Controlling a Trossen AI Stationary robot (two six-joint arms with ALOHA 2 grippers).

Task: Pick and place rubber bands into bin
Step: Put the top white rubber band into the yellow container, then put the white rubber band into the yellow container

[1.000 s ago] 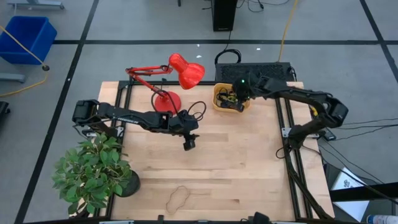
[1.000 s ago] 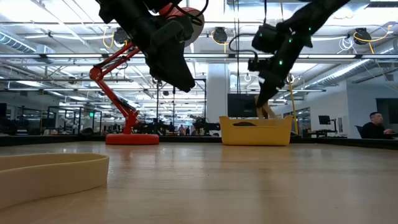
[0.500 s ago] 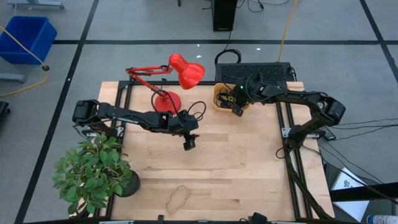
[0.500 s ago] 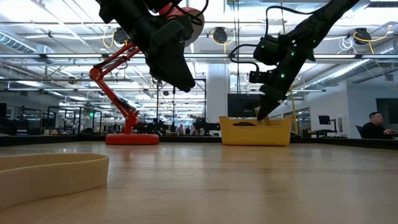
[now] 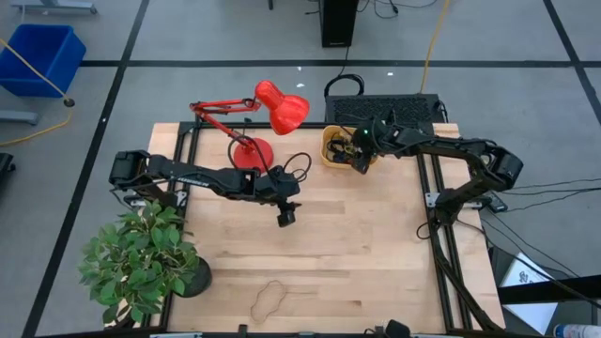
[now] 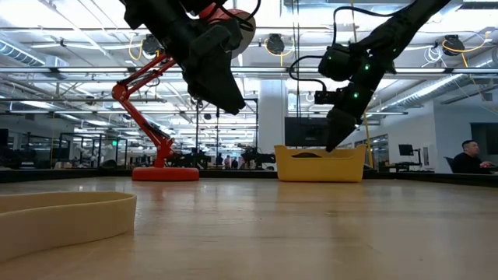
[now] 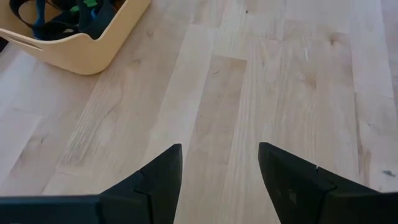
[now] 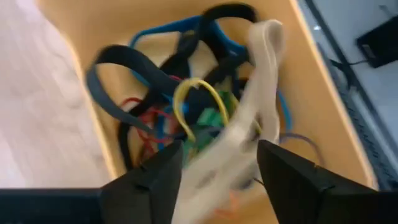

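The orange-yellow bin (image 5: 328, 156) stands at the table's far side, right of the lamp base, and holds several rubber bands (image 8: 155, 93) in black, blue, red, yellow and green. My right gripper (image 8: 217, 177) hangs open just above it (image 6: 331, 144). A wide tan rubber band (image 8: 258, 81) shows blurred between its fingers, over the pile. Another tan rubber band (image 5: 270, 299) lies flat on the table near the front edge (image 6: 62, 218). My left gripper (image 5: 285, 218) hovers open over the table's middle, with only bare wood between its fingers (image 7: 219, 168). My right gripper stands open, fingers pointing down into the bin, with the tan band's lower part (image 8: 211, 168) in the gap between them. The band is blurred, and I cannot tell whether it touches either finger. Its upper loop (image 8: 264, 37) lies over the other bands.
A red desk lamp (image 5: 272, 108) stands on the far left part of the table, beside the bin. A potted plant (image 5: 141, 258) fills the near left corner. A large blue bin (image 5: 42, 56) sits on the floor far left. A person (image 6: 469, 155) sits in the room behind.
My right gripper, over the bin, has shifted a little toward the table's near edge and tipped, then opened and let go of the tan band. The band, earlier pinched at its fingertips, now drops onto the pile in the bin.
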